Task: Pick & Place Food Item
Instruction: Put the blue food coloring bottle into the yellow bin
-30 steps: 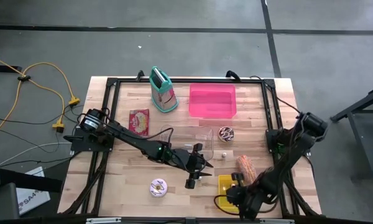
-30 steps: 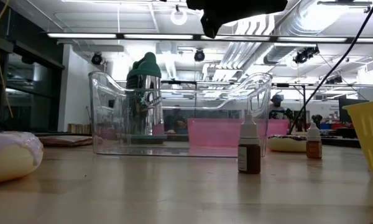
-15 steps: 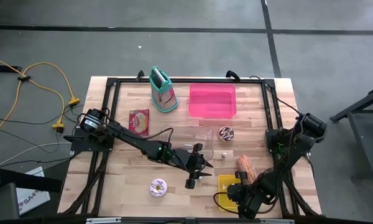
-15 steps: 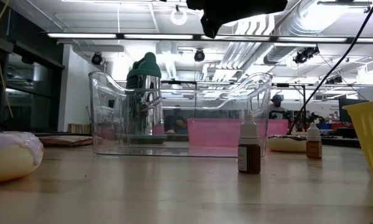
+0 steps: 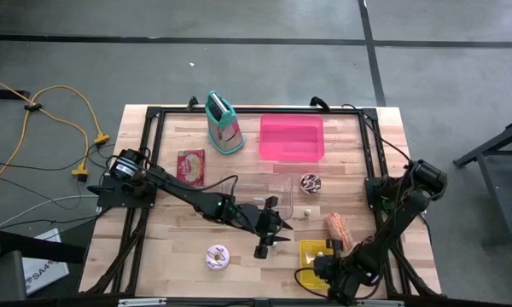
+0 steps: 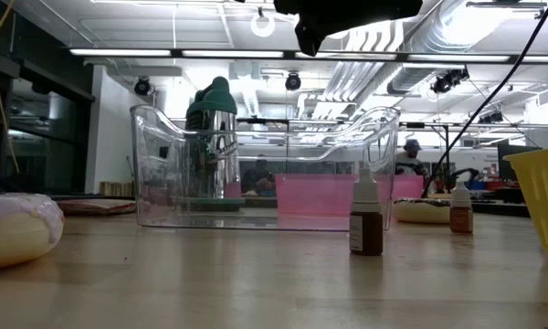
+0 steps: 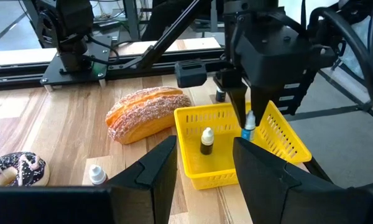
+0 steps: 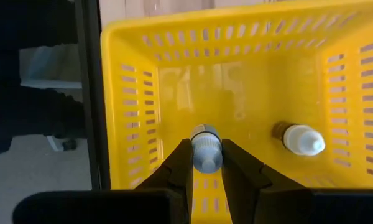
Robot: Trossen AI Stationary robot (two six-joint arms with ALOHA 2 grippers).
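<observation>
Grey concrete floor all round, cables trailing off one side, and in the middle the wooden desk (image 5: 239, 183) with both arms bent low over its front edge. The right claw (image 8: 206, 163) hangs straight down inside the yellow basket (image 7: 280, 134) near the front right corner, clenched on a small white-capped bottle (image 8: 206, 149) — the fingers pinch it just under the cap, and from the left wrist view it looks held clear of the basket floor. A second dropper bottle with a white tip (image 8: 300, 139) stands in the basket just beside it.

The left claw (image 7: 204, 171) waits over the front middle of the desk with its fingers parted and nothing between them, aimed at the basket.

Food is what the job names, and none of it is in hand: the sugared bread roll (image 7: 148, 112) lies touching the basket's far side, a chocolate doughnut (image 5: 311, 182) sits nearer the desk's centre, a pink-iced one (image 5: 217, 256) by the front edge.

What worries me is that narrow grip. The bottle is round and slick-looking, caught high — any tilt or jolt could let it swing or slip, and it might knock its neighbour. If the claw travels sideways before it clears the rim, I'd guess it drags the light basket along, shoving the roll. The left arm is near enough that a careless reach could meet the right.
</observation>
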